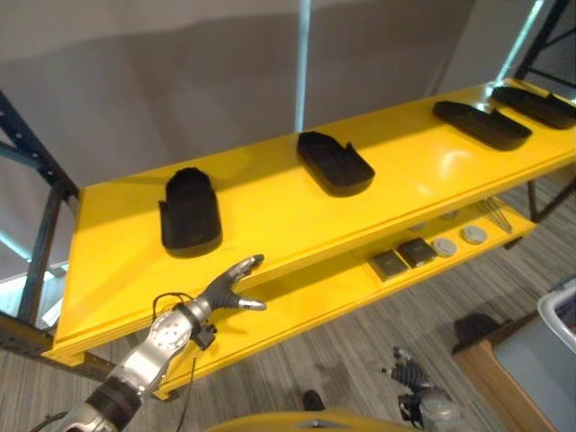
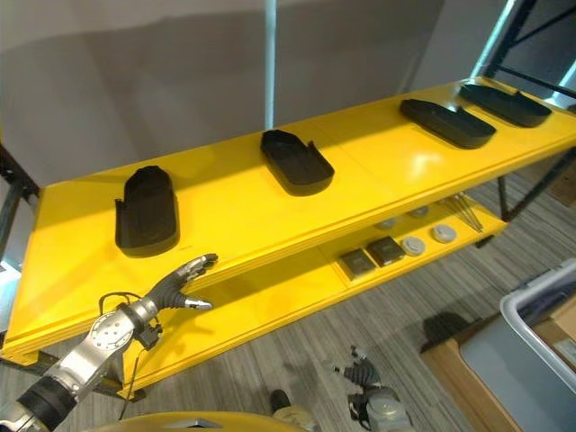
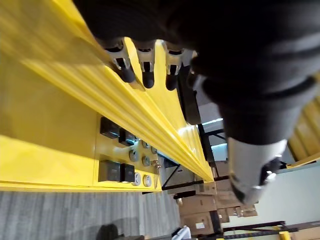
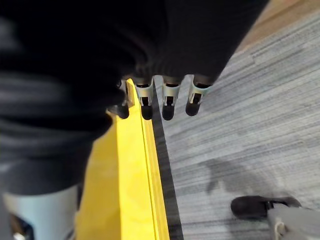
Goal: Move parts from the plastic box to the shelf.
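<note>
Sitting on the yellow shelf [image 1: 270, 216] are four black parts: the nearest part [image 1: 190, 213] at about eleven o'clock from my left hand [image 1: 230, 286], a second part [image 1: 335, 163] at one o'clock, and a third part [image 1: 481, 124] and fourth part [image 1: 535, 106] far off toward two o'clock. My left hand hangs just off the shelf's front edge, fingers [image 3: 145, 75] straight and relaxed, holding nothing. My right hand [image 1: 407, 371] hangs low at five o'clock over the grey floor [image 1: 360, 351], its fingers [image 4: 167, 102] loosely extended and empty too. The plastic box [image 2: 540, 306] shows at the right edge, around four o'clock. I judge that I am between placements, with both hands free. Next I should turn toward the box and reach in for another part.
</note>
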You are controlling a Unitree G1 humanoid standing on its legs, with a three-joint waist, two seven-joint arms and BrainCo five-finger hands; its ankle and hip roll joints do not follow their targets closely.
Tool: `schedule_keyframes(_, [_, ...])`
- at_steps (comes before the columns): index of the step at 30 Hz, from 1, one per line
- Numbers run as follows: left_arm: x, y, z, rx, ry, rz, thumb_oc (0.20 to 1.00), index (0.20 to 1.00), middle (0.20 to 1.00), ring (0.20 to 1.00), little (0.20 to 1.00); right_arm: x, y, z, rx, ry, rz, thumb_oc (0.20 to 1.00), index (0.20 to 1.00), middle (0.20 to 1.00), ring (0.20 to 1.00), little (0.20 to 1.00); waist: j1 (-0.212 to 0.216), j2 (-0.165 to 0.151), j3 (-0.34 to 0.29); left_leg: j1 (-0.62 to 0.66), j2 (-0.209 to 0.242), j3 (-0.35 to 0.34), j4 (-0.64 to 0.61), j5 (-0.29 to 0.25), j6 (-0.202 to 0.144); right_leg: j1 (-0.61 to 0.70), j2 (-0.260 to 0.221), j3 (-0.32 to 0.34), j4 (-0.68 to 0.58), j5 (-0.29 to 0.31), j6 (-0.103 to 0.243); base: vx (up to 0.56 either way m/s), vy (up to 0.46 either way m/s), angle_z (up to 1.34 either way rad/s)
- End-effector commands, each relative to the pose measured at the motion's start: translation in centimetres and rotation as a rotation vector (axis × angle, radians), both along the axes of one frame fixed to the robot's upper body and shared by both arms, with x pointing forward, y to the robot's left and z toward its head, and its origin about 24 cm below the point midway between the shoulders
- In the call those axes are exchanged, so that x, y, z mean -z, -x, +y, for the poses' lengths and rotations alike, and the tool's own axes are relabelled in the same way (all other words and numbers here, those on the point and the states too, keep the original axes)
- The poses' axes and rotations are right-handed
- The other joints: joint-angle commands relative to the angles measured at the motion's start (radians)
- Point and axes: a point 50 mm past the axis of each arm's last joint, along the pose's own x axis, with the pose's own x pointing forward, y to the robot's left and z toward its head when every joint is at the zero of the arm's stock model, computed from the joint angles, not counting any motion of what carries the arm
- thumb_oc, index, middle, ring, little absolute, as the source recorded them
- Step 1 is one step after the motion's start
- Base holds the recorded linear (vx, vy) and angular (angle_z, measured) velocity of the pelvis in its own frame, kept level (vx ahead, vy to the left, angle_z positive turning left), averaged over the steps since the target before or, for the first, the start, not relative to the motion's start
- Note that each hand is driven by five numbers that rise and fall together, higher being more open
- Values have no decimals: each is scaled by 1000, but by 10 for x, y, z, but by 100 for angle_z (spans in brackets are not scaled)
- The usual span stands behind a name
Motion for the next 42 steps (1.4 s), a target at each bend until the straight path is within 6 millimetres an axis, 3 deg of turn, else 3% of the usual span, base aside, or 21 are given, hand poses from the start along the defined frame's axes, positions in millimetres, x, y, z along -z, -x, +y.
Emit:
schedule_keyframes(1, [45, 12, 18, 18, -141, 241, 1000, 1000, 1000, 1000, 1000, 9, 0, 8, -28, -10, 82, 1000, 1000, 1000, 1000, 1000, -20, -26, 14, 61, -36, 24, 0, -149, 36, 18, -13, 26, 53, -109, 39, 23, -4, 25])
schedule_keyframes(5, [90, 35, 37, -34, -304, 421, 1000, 1000, 1000, 1000, 1000, 17, 10, 9, -71, -1, 200, 1000, 1000, 1000, 1000, 1000, -6, -22, 16, 61, -35, 3, 0, -145, 29, 26, -16, 1, 56, -120, 35, 31, -8, 15])
schedule_keyframes(7, [119, 57, 51, -105, -420, 553, 1000, 1000, 1000, 1000, 1000, 20, 16, 10, -89, -1, 245, 1000, 1000, 1000, 1000, 1000, 0, -23, 14, 61, -34, -3, 0, -142, 25, 29, -17, -9, 56, -122, 32, 34, -13, 15])
schedule_keyframes(10, [145, 89, 64, -250, -478, 728, 1000, 1000, 1000, 1000, 1000, 24, 32, 5, -91, 8, 331, 1000, 1000, 1000, 1000, 1000, 11, -25, 4, 63, -31, -12, 0, -139, 15, 44, -21, -29, 44, -126, 25, 54, -26, 21])
schedule_keyframes(14, [150, 104, 77, -332, -533, 755, 1000, 1000, 1000, 1000, 1000, 25, 42, 2, -60, 7, 363, 1000, 1000, 1000, 1000, 1000, 24, -30, 0, 67, -28, -23, 0, -136, 9, 57, -23, -46, 40, -132, 21, 44, -39, 21])
schedule_keyframes(20, [132, 81, 86, -574, -352, 594, 1000, 1000, 1000, 1000, 1000, 26, 53, -3, 37, 2, 346, 1000, 1000, 1000, 1000, 1000, 69, -44, 10, 63, -27, -70, 0, -124, 3, 79, -31, -92, 31, -140, 15, 3, -49, 11])
schedule_keyframes(24, [121, 68, 87, -736, -202, 520, 1000, 1000, 1000, 1000, 1000, 26, 45, 5, 38, -10, 313, 1000, 1000, 1000, 1000, 1000, 87, -53, 20, 57, -23, -90, 0, -112, -2, 84, -28, -105, 28, -141, 8, -14, -74, 40])
schedule_keyframes(25, [121, 68, 87, -736, -202, 520, 1000, 1000, 1000, 1000, 1000, 26, 45, 5, 38, -10, 313, 1000, 1000, 1000, 1000, 1000, 87, -53, 20, 57, -23, -90, 0, -112, -2, 84, -28, -105, 28, -141, 8, -32, -112, -20])
schedule_keyframes(27, [121, 71, 98, -946, -118, 523, 1000, 1000, 1000, 1000, 1000, 25, 27, 18, -33, -8, 254, 1000, 1000, 1000, 1000, 1000, 110, -52, 51, 36, -17, -97, 14, -97, -11, 78, -20, -116, 14, -139, -1, -77, -160, -36])
schedule_keyframes(28, [121, 71, 98, -946, -118, 523, 1000, 1000, 1000, 1000, 1000, 25, 27, 18, -34, -8, 254, 1000, 1000, 1000, 1000, 1000, 109, -52, 51, 36, -17, -97, 14, -97, -11, 78, -20, -116, 14, -139, -1, -117, -124, -9])
schedule_keyframes(31, [127, 85, 111, -1042, -162, 564, 1000, 1000, 1000, 1000, 1000, 18, 7, 17, -102, 24, 196, 1000, 1000, 1000, 1000, 1000, 131, -50, 125, -87, -32, -134, 158, -87, -34, 51, -30, -136, 3, -131, -14, -296, -99, 24])
schedule_keyframes(32, [133, 98, 121, -1078, -224, 629, 1000, 1000, 1000, 1000, 1000, 15, 3, 11, -119, 56, 199, 1000, 1000, 1000, 1000, 1000, 144, -62, 156, -169, -84, -200, 256, -81, -63, 28, -48, -161, -4, -119, -23, -316, -87, 24])
schedule_keyframes(34, [133, 98, 121, -1078, -224, 629, 1000, 1000, 1000, 1000, 1000, 15, 2, 11, -119, 56, 199, 1000, 1000, 1000, 1000, 1000, 141, -62, 155, -173, -85, -203, 262, -84, -63, 27, -48, -165, -4, -119, -23, -162, -34, 28])
schedule_keyframes(35, [141, 121, 130, -1115, -277, 726, 1000, 1000, 1000, 1000, 1000, 15, 5, 4, -123, 84, 225, 1000, 1000, 1000, 1000, 1000, 137, -73, 151, -191, -99, -185, 350, -130, -61, 9, -62, -181, -5, -107, -21, -148, -2, 26])
schedule_keyframes(38, [151, 160, 136, -1147, -341, 870, 1000, 1000, 1000, 1000, 1000, 13, 16, -14, 31, 70, 236, 1000, 1000, 1000, 1000, 1000, 122, -72, 124, -140, -95, -149, 428, -175, -44, -9, -61, -166, -5, -82, -21, -107, 104, -5])
schedule_keyframes(39, [154, 180, 138, -1178, -356, 950, 1000, 1000, 1000, 1000, 1000, 13, 24, -22, 126, 43, 242, 1000, 1000, 1000, 1000, 1000, 104, -57, 96, -64, -90, -152, 367, -191, -40, -26, -49, -163, -5, -69, -19, -51, 169, -5])
schedule_keyframes(40, [154, 180, 138, -1178, -356, 951, 1000, 1000, 1000, 1000, 1000, 13, 24, -22, 126, 43, 242, 1000, 1000, 1000, 1000, 1000, 105, -56, 98, -59, -89, -151, 364, -192, -40, -22, -47, -163, -5, -70, -20, -22, 190, 11])
schedule_keyframes(42, [153, 188, 142, -1146, -407, 973, 1000, 1000, 1000, 1000, 1000, 14, 36, -27, 156, 44, 273, 1000, 1000, 1000, 1000, 1000, 80, -37, 62, 33, -83, -188, 174, -231, -15, -56, -37, -172, -5, -48, -6, -65, 188, 43])
